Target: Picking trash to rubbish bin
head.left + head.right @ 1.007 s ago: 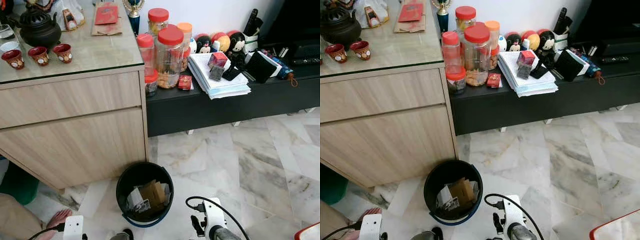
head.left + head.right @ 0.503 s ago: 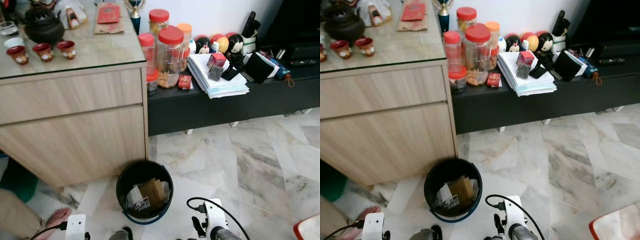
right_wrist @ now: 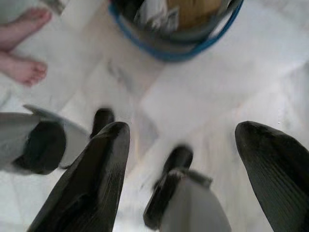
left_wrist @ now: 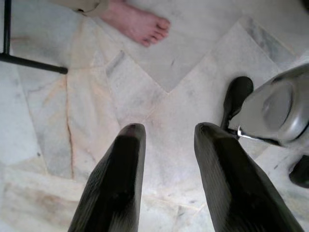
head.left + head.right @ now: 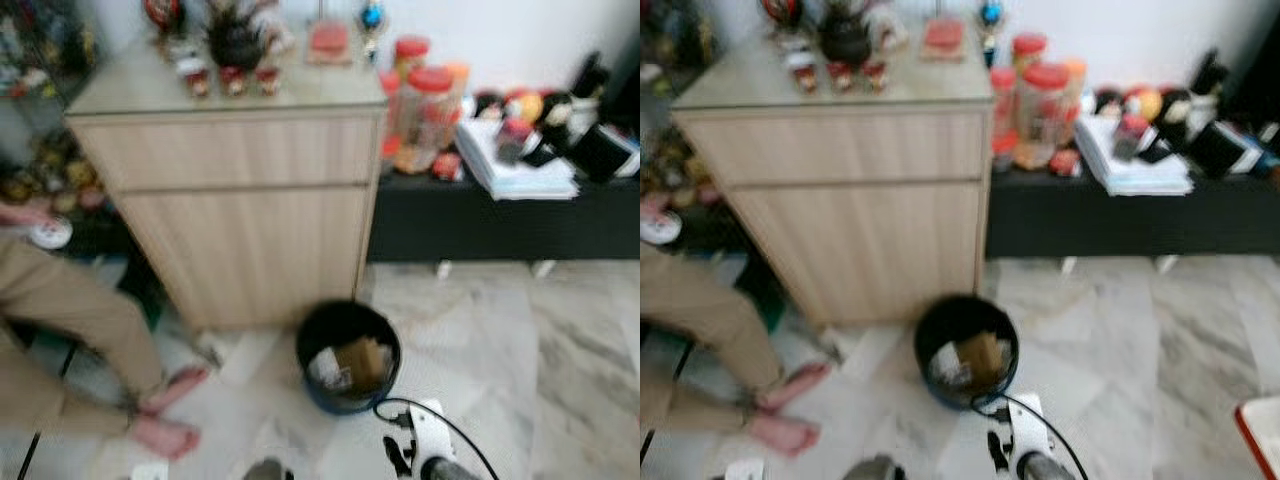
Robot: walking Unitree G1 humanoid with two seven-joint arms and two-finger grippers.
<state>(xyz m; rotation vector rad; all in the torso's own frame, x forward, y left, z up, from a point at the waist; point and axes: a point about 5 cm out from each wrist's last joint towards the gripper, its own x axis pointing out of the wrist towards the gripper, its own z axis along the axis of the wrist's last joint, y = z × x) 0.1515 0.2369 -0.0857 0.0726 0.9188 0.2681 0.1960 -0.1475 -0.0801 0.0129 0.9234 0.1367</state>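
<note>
A black rubbish bin with a blue rim stands on the marble floor in front of the wooden cabinet. Brown cardboard and white paper lie inside it. My right arm hangs low just in front of the bin. In the right wrist view the right gripper is open and holds nothing, with the bin on the floor just beyond its fingertips. My left gripper is open too, empty, pointing down at bare marble floor. Both eye views are blurred.
A person sits at the left, legs in tan trousers, bare feet on the floor close to my left side. A low black shelf at the right carries jars, papers and figurines. A black stand leg lies near one foot.
The whole picture has swung and pulled back, so the camera moved and blurred. The person's legs and both feet are now in view. The bin looks unmoved, but both arms have moved.
</note>
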